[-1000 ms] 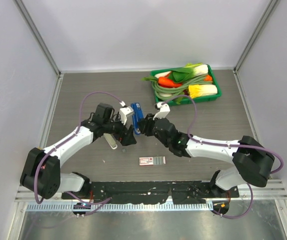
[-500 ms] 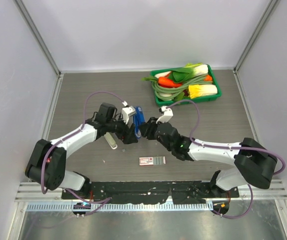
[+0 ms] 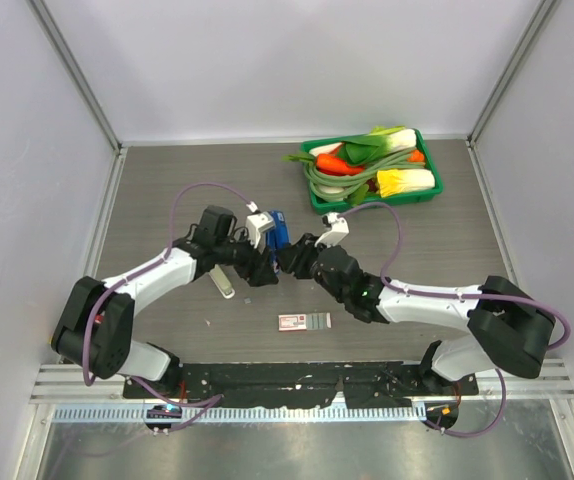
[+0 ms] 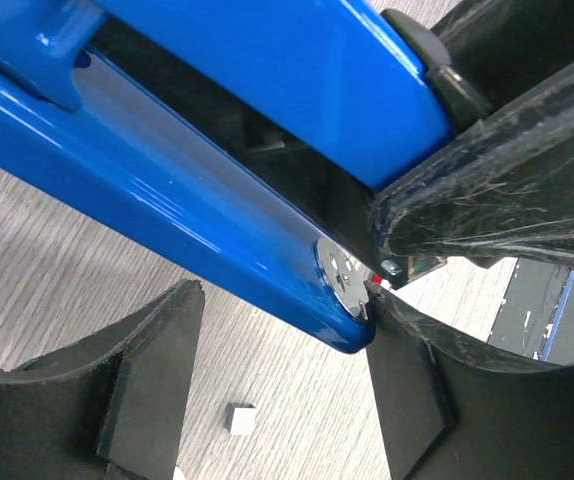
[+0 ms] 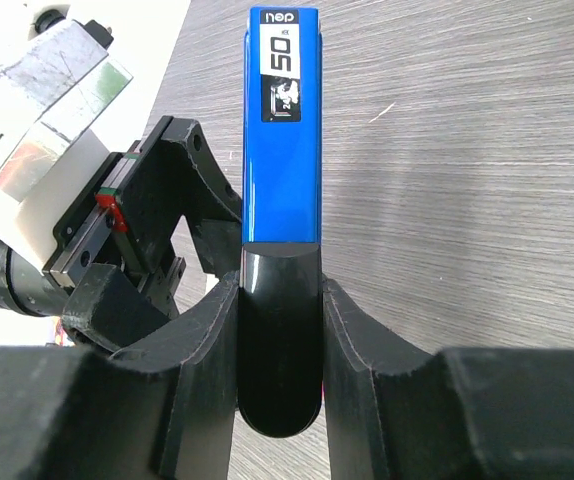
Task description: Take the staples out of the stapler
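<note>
I'm pinching the stapler (image 3: 278, 229) by its black rear end in the right gripper (image 5: 280, 292) near the middle of the counter (image 3: 167, 190), the left gripper (image 4: 282, 345) is straddling its blue nose, not yet closed on it, and I'm judging it light, rigid and glossy-slick, so flat-side grips are looking safest.

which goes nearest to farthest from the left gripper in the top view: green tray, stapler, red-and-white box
From the left gripper:
1. stapler, right at its fingertips, just beyond them.
2. red-and-white box, towards the arm bases, slightly to its right.
3. green tray, at the back of the table, just right of centre.
</note>
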`<action>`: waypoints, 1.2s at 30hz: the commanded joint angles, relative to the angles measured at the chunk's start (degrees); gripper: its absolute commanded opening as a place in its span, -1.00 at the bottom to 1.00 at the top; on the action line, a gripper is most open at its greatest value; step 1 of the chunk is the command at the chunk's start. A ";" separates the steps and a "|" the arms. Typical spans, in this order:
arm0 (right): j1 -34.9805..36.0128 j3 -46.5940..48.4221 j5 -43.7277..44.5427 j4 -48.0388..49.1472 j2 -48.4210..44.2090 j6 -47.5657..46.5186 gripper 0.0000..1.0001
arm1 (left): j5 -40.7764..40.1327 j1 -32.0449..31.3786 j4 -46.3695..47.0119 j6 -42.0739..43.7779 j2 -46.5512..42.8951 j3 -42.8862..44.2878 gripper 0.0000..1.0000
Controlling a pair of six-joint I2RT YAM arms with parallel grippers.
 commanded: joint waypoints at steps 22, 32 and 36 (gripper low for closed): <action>0.44 -6.71 -5.63 -9.11 -17.42 -2.76 -0.98 | -18.72 -4.12 8.33 9.06 -1.27 -0.63 -0.44; 0.44 -9.35 -6.87 -21.78 -32.27 -4.78 -0.99 | -34.11 -12.91 12.73 16.71 1.01 -2.39 -0.54; 0.44 -9.35 -7.04 -27.22 -35.88 -5.92 -0.98 | -38.33 -14.23 15.36 18.38 2.15 -3.01 -0.60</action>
